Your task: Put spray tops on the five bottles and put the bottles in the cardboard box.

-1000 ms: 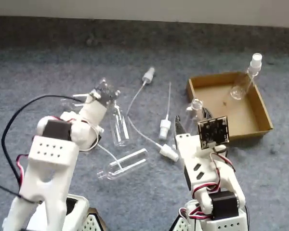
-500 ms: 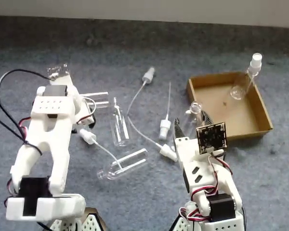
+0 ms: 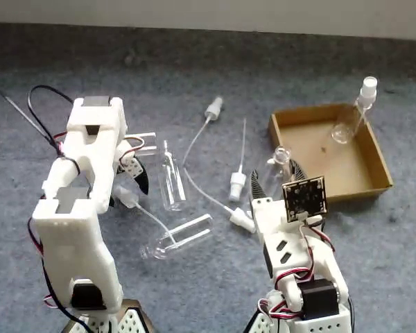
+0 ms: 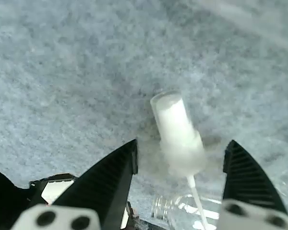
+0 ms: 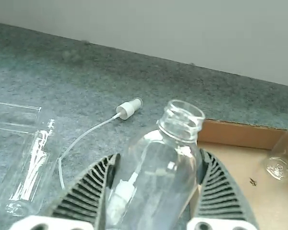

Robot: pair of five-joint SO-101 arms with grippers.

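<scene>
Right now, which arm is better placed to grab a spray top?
Left. The left fingers are open either side of a spray top on the carpet; the right fingers are shut on a topless bottle.

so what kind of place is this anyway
Likely a makeshift robot test bench rather than a factory: grey felt-like cloth for a work surface, a plain pale wall right behind it, and a cardboard box as the bin.
</scene>
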